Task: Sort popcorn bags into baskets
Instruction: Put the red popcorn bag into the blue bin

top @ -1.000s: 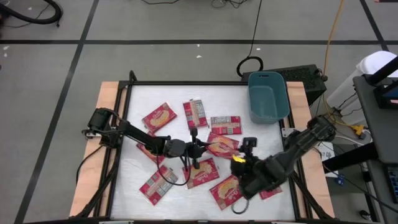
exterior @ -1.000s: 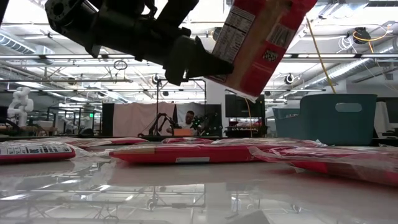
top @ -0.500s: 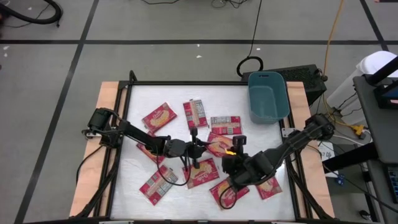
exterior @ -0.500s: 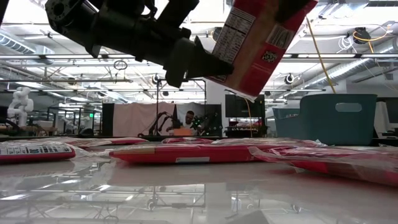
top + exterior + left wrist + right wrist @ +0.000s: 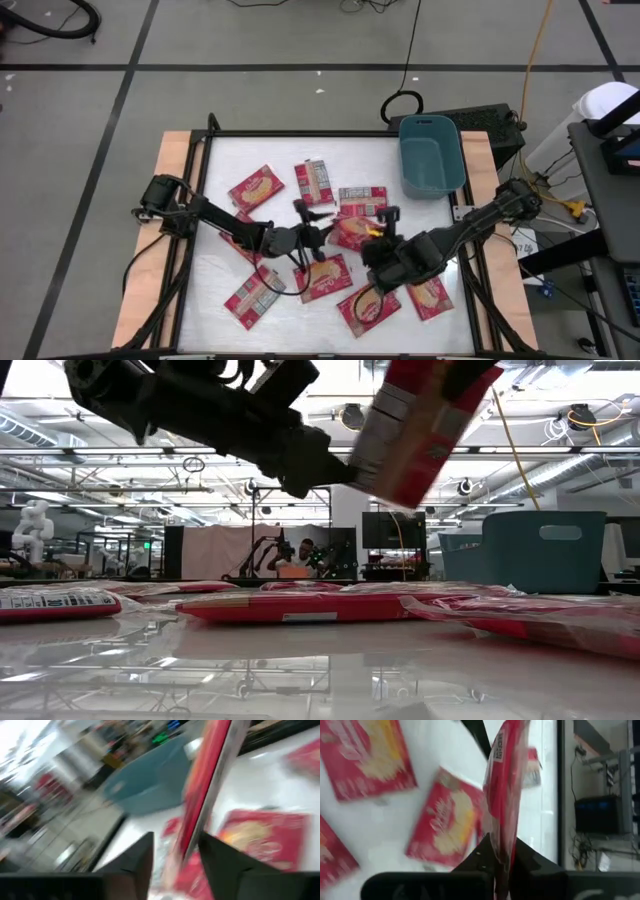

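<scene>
We record one red popcorn bag (image 5: pixel 357 232) held edge-up off the table, clamped between the fingers of the right gripper (image 5: pixel 378 240), with the left gripper (image 5: pixel 322 228) just beside it. Other bags (image 5: pixel 256 186) lie flat around both grippers. The teal basket (image 5: pixel 431 155) stands well beyond the right gripper.

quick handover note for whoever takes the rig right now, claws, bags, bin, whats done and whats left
Right claw: shut on one popcorn bag, held edge-up above mid-table.
Left claw: open, fingers either side of that same bag, no longer gripping it.
Bin: at the table's far right corner; looks empty from above.
Other bags: about nine lying flat across the white table top.
Done: the bag has passed from the left claw to the right one.
Left: carry this bag to the bin, then sort all the rest.
</scene>
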{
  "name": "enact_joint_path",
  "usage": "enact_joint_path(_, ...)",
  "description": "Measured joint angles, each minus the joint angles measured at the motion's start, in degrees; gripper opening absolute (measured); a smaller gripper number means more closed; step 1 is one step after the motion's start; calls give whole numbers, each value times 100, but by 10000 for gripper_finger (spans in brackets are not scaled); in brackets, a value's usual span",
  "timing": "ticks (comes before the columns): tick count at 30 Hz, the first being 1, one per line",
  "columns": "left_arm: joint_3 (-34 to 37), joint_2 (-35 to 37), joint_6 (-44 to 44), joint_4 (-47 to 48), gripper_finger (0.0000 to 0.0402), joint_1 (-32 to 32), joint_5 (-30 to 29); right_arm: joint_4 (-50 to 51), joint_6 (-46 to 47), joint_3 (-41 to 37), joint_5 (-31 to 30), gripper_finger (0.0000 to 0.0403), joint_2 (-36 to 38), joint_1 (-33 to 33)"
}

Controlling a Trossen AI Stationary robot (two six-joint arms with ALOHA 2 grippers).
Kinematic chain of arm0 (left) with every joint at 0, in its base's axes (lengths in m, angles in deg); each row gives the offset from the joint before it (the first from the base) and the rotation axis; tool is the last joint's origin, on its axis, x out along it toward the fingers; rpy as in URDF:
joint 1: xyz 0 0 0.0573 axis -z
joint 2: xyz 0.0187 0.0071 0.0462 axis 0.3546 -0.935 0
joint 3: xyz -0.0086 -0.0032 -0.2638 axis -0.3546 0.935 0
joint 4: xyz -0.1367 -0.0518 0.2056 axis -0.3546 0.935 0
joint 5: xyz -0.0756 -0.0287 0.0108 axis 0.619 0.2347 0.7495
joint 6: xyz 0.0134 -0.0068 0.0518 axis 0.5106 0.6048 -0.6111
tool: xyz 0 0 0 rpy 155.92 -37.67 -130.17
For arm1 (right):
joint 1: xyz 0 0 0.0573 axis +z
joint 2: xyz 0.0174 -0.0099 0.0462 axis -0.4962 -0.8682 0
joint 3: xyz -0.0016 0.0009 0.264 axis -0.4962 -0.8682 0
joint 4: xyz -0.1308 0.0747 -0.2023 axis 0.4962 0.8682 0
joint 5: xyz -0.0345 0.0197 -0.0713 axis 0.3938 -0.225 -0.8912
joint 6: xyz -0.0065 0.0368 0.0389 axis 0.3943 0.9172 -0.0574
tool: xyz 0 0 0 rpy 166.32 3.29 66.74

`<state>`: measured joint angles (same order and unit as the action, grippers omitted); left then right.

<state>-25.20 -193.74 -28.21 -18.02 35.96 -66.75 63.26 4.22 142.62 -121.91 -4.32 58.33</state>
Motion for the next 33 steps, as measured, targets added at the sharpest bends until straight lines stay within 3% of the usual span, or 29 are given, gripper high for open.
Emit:
enact_joint_path(3,0,0,201,52,218,122,-782,573,135,0,-42,5,321,-162)
enact_joint_path(9,0,0,970,104,259,161,-708,1417,59,-11,-149,6,1109,-748)
enact_joint_path(16,0,0,1740,199,236,194,-29,1416,-1159,-573,-308,6,2220,-1740)
enact_joint_path(22,0,0,2012,281,203,337,116,1335,-2514,-1331,-560,6,3051,-2888)
enact_joint_path(33,0,0,2041,279,188,370,118,-88,-4722,-2707,-454,6,3357,-4470)
